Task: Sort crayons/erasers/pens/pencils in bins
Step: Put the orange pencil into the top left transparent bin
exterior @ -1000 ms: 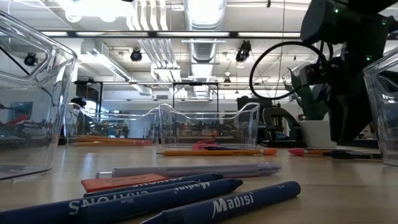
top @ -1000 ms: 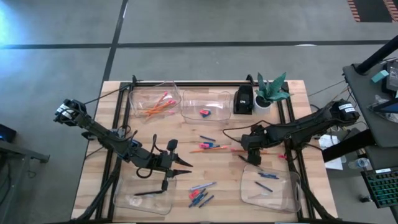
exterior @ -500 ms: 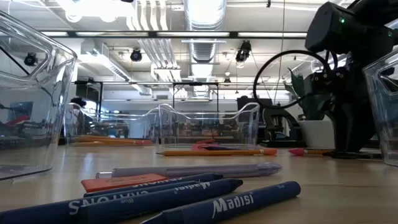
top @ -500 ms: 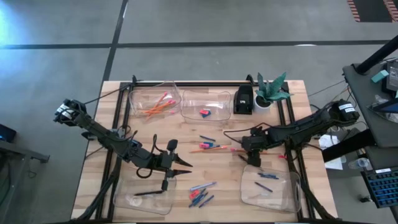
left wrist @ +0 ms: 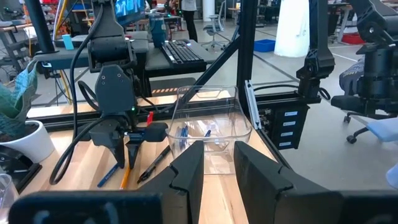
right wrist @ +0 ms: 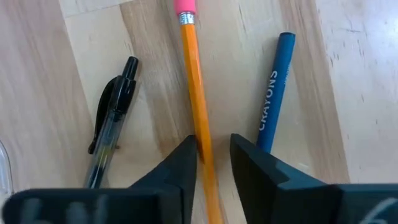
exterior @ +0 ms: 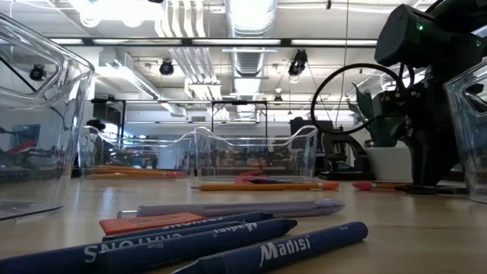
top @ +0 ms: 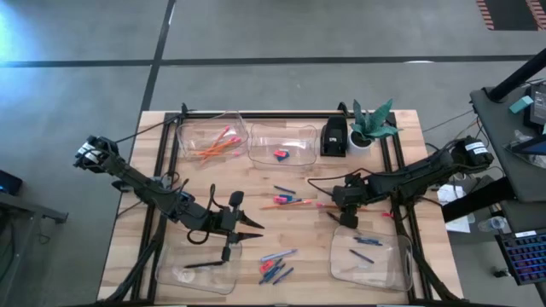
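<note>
- Orange pencil lies on the wooden tabletop, the right claw narrowed around it, between a pen and a blue crayon.
- Left claw hovers, narrowly parted, holding nothing.

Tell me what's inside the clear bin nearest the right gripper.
The bin holds a few short blue crayons lying flat on its floor. Nothing covers them from above. The right gripper sits just outside its rim, fingers astride a pencil on the table.

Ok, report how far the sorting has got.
Done: pencils and an eraser lie in the far bins, blue crayons in the near right bin.
In hand: the right hand is closing on a pencil.
Left: the loose pile and the pen.
</note>
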